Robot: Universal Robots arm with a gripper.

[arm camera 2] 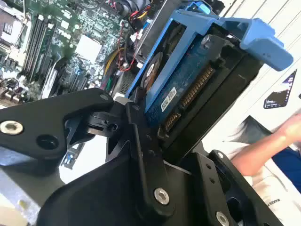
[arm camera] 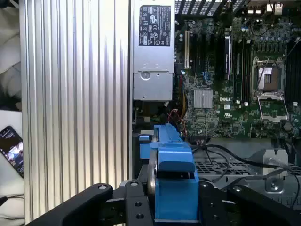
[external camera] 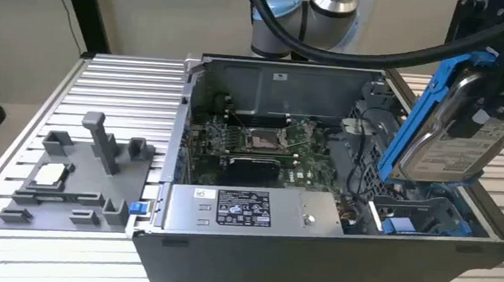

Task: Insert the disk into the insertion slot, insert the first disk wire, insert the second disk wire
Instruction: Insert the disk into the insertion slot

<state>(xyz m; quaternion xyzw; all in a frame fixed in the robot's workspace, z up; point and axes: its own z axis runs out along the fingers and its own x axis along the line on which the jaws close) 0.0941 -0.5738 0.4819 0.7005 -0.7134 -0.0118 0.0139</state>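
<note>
Here, the ribbed metal table [external camera: 123, 85] carries the open computer case [external camera: 314, 265], which takes the middle and lower part of the exterior view. The grey power-supply box [external camera: 247, 210] lies along the case's near wall. High at the exterior view's right, the gripper [external camera: 498, 82] is closed on the disk [external camera: 451, 151], which stands nearly upright in its blue carrier. The disk hangs over the insertion slot [external camera: 424, 216], low at that view's right. Its lower edge seems apart from the rails, but I cannot be sure. In the first wrist view, black fingers [arm camera: 136, 207] press the carrier from both sides.
</note>
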